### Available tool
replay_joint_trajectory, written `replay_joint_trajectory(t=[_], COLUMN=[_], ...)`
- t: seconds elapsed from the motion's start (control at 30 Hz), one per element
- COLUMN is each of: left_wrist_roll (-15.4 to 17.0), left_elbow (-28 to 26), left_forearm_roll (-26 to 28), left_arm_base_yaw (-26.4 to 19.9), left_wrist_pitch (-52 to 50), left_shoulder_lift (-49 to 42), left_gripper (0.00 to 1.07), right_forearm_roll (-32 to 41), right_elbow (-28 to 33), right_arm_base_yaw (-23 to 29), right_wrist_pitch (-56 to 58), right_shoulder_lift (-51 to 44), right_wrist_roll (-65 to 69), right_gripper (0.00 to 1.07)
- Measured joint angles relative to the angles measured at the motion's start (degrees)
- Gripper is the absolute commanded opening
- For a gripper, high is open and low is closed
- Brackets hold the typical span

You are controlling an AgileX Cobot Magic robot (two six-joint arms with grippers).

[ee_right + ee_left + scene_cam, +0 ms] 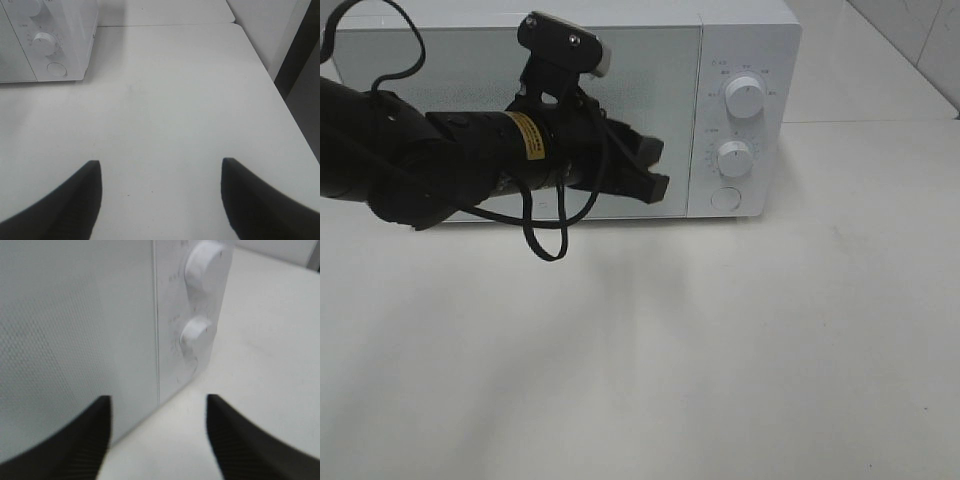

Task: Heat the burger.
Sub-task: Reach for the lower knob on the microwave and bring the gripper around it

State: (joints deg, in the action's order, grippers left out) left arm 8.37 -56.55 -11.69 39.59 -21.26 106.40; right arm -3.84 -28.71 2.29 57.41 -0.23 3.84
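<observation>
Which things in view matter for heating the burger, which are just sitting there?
Job: microwave, door shut; upper knob; lower knob; left pincer, open by the door. No burger visible.
Idle: white table; right pincer, open over it.

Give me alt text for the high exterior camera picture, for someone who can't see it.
The left gripper, jaws apart and empty, hovers in front of the closed door of a white microwave. Two white knobs and a round button sit on its right-hand panel.
</observation>
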Motion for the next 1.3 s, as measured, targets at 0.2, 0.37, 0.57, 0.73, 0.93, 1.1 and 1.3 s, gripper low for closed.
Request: replay_joint_trajectory(t=[0.2,0.37,0.57,0.73,0.93,1.1,1.3], left_wrist_roll=[0.0,0.0,0.0,2.2,2.3,0.6,-0.2], left_elbow=[0.0,0.0,0.0,-0.1,-0.1,-0.1,0.2], left_forearm_roll=[0.0,0.5,2.8,9.6,12.4,12.4,12.4], left_arm_base_yaw=[2.2,2.9,2.9,-0.6,-9.0,-21.1,-30.2], left_wrist_pitch=[20.5,37.1,54.5,66.0,72.2,76.8,79.6], left_shoulder_lift=[-2.5,-4.4,-8.7,-14.4,-18.2,-23.9,-28.4], left_gripper=[1.02,1.02,1.02,1.02,1.02,1.02,1.02], right_forearm_roll=[0.0,0.0,0.0,0.0,0.0,0.0,0.0], right_elbow=[0.0,0.0,0.0,0.0,0.0,0.0,0.0], right_arm_base_yaw=[0.0,0.0,0.0,0.0,0.0,0.0,0.0], right_wrist_pitch=[0.0,0.0,0.0,0.0,0.0,0.0,0.0], right_shoulder_lift=[0.0,0.0,0.0,0.0,0.0,0.0,0.0], right_wrist_roll=[0.0,0.0,0.0,0.0,0.0,0.0,0.0], right_gripper=[0.67,0.67,0.67,0.67,0.67,0.67,0.67])
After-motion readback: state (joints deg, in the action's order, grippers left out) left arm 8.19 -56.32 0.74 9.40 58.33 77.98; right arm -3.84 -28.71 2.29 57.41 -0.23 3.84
